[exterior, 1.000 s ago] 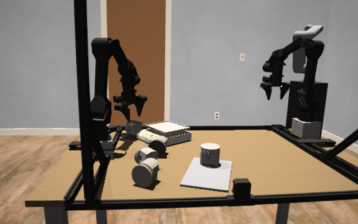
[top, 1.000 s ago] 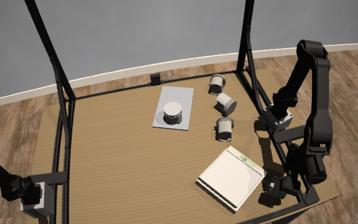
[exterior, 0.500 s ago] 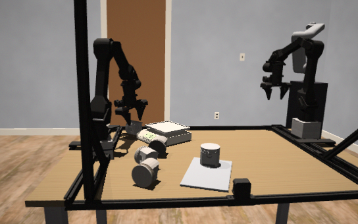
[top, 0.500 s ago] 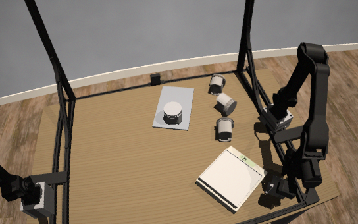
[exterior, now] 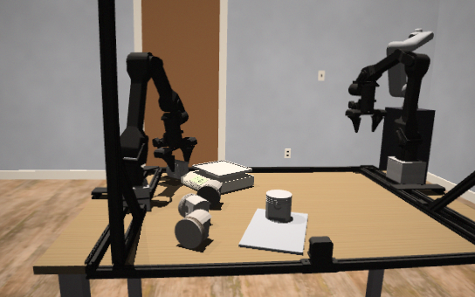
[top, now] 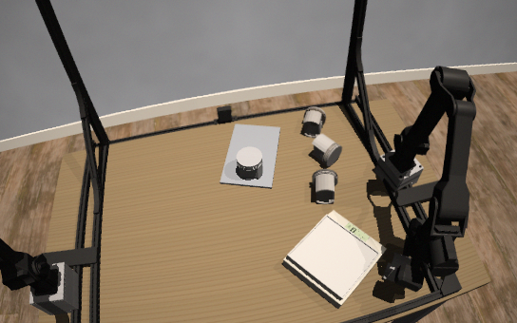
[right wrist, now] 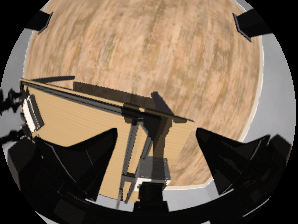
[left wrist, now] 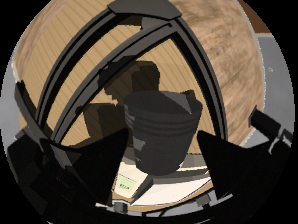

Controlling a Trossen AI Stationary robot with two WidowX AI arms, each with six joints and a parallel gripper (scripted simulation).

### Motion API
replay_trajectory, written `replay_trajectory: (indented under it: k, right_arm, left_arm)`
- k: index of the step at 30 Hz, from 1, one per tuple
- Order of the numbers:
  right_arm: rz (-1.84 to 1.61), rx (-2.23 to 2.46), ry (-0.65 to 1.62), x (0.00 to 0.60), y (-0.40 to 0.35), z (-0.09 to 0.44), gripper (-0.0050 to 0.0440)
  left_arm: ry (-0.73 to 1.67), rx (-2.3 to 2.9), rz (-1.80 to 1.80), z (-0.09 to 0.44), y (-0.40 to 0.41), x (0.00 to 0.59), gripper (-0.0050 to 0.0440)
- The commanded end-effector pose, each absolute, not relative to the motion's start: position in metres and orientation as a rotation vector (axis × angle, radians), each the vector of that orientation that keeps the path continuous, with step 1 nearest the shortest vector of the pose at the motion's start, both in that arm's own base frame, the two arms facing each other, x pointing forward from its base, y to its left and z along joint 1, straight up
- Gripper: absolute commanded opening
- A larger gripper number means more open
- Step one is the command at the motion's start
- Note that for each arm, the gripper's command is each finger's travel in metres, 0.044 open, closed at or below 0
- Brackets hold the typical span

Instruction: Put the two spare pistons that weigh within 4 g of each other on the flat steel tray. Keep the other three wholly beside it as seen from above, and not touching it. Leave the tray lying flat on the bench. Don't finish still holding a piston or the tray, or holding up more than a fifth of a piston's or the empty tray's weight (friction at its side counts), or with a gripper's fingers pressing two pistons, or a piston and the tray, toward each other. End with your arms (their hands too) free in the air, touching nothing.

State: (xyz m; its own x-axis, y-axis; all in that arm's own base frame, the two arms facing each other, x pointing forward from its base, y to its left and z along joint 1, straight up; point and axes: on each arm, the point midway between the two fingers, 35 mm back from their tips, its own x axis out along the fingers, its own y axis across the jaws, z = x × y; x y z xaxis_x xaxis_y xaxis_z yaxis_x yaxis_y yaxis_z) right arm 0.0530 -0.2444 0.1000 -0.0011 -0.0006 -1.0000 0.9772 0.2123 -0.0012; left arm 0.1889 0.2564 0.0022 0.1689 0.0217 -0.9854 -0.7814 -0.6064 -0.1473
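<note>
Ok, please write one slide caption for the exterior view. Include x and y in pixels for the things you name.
One piston (exterior: 278, 207) stands upright on the flat steel tray (exterior: 258, 236); three others lie beside it.
</note>
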Motion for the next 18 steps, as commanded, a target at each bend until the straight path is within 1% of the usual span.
replay_trajectory:
  k: [1,5,6,18]
  right_arm:
    - [-1.050,1.050,1.303,0.0532,-0.2443,0.1000,0.0440]
    - [-1.050,1.050,1.303,0.0532,-0.2443,0.1000,0.0440]
    - [-1.050,1.050,1.303,0.0532,-0.2443,0.1000,0.0440]
    - [-1.050,1.050,1.303,0.0532,-0.2443,0.1000,0.0440]
  left_arm:
    - [0.745,-1.781,1.517,-0.0093,0.2516,0.1877,0.0378]
    - [0.751,-1.782,1.516,-0.0143,0.2507,0.1879,0.0378]
    - [0.751,-1.782,1.516,-0.0143,0.2507,0.1879,0.0158]
    - [0.751,-1.782,1.516,-0.0143,0.2507,0.1879,0.0158]
